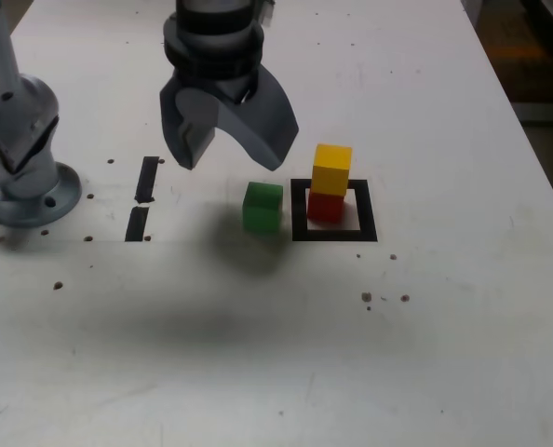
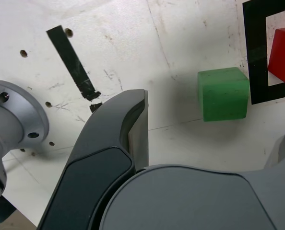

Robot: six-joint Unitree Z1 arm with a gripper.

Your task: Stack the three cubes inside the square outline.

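Observation:
The yellow cube sits on top of the red cube inside the black square outline. The green cube rests on the table just outside the outline's edge on the exterior view's left. My gripper hangs open above the table, up and to the exterior view's left of the green cube, with nothing between its fingers. In the wrist view the green cube lies ahead of one dark finger, beside the outline and a corner of the red cube.
The arm's grey base stands at the exterior view's left. Two short black tape strips lie between the base and the green cube. Small holes dot the white table. The table's edge runs down the right.

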